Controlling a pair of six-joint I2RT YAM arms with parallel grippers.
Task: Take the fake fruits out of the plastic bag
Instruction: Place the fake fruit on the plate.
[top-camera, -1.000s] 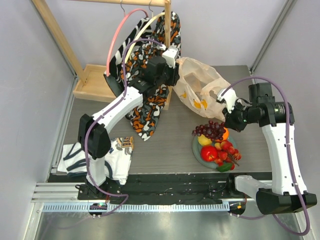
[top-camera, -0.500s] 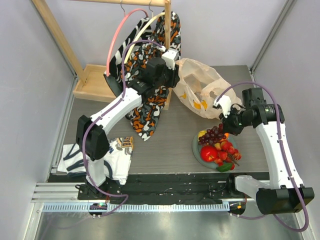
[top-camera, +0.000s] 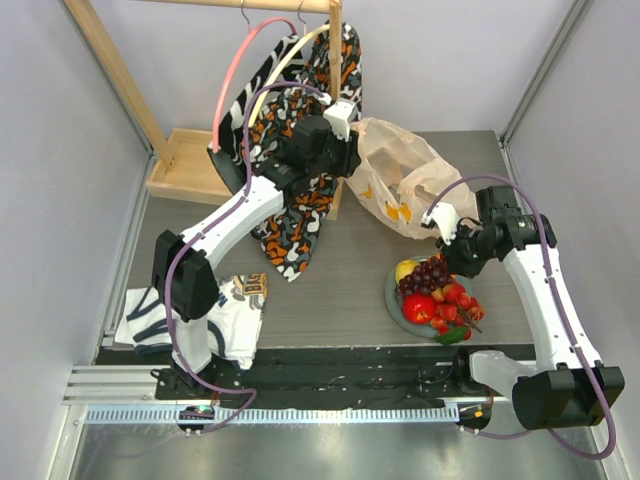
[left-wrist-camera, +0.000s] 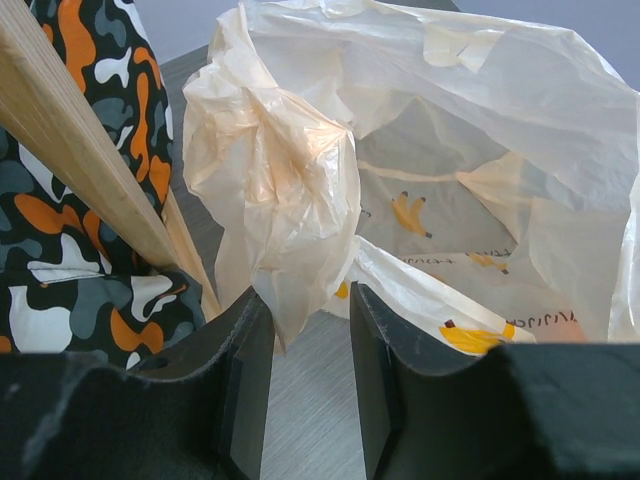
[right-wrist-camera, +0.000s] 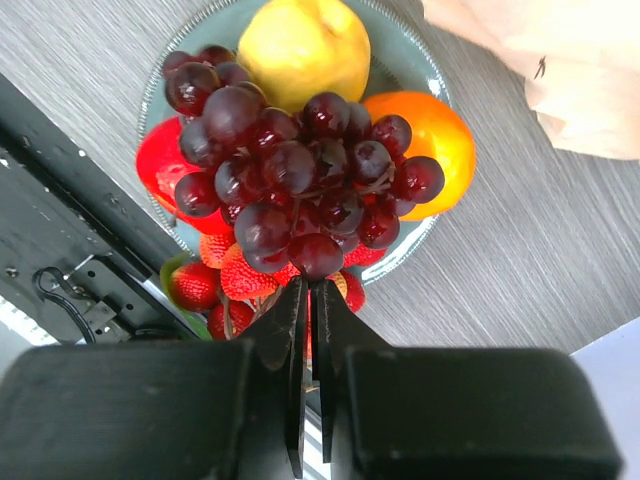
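Note:
The plastic bag (top-camera: 400, 175) lies at the back of the table, translucent beige with yellow marks. My left gripper (top-camera: 350, 152) is part open around a bunched edge of it (left-wrist-camera: 290, 190), which reaches into the gap at the fingertips (left-wrist-camera: 310, 300). My right gripper (top-camera: 446, 260) is shut on the top of the dark purple grapes (right-wrist-camera: 290, 180) and holds them right over the grey-green plate (top-camera: 392, 297). On the plate lie the yellow-red apple (right-wrist-camera: 305, 50), the orange (right-wrist-camera: 430, 135), the red apple (right-wrist-camera: 160, 165) and the red berry cluster (right-wrist-camera: 225, 280). I cannot tell whether the grapes rest on them.
A wooden rack (top-camera: 190, 165) with hangers stands at the back left. The orange-black-white patterned cloth (top-camera: 300, 225) hangs from it beside my left arm. A folded white cloth (top-camera: 190, 315) lies at the front left. The black rail runs just in front of the plate.
My right gripper has lowered the grapes towards the plate. The left gripper has stayed on the bag.

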